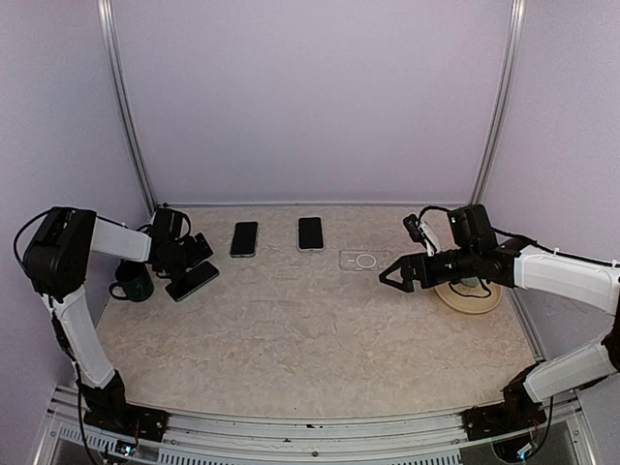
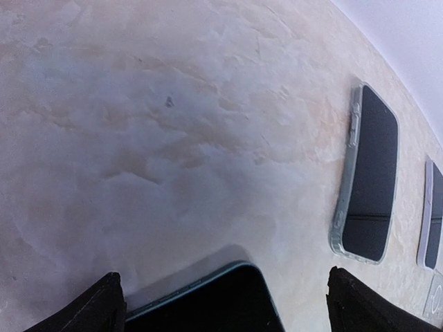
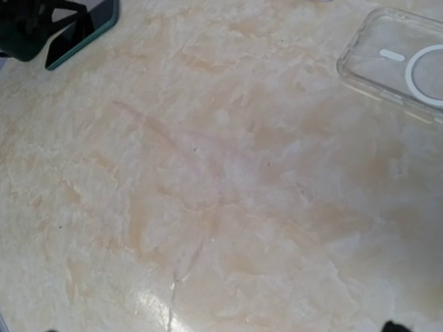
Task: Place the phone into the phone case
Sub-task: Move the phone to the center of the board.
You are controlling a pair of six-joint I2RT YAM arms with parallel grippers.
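Marbled tabletop (image 1: 291,329) lay beneath my left pincer (image 2: 221,304), spread astride the phone (image 2: 208,301); closing off-centre could skid it away. My right pincer (image 1: 395,276) hung spread too.

Along the far side of the table (image 1: 291,339), from left to right, lie a phone (image 1: 244,238), a second phone (image 1: 310,233) and a case (image 1: 363,260), each apart from the next (the case sits slightly nearer than the two phones). At the far left a mug (image 1: 131,281) stands just beside a third phone (image 1: 194,283), which lies between the spread fingers of the left gripper (image 2: 228,308). A plate (image 1: 475,302) lies near the right edge, with the right gripper (image 1: 387,278) between it and the case.
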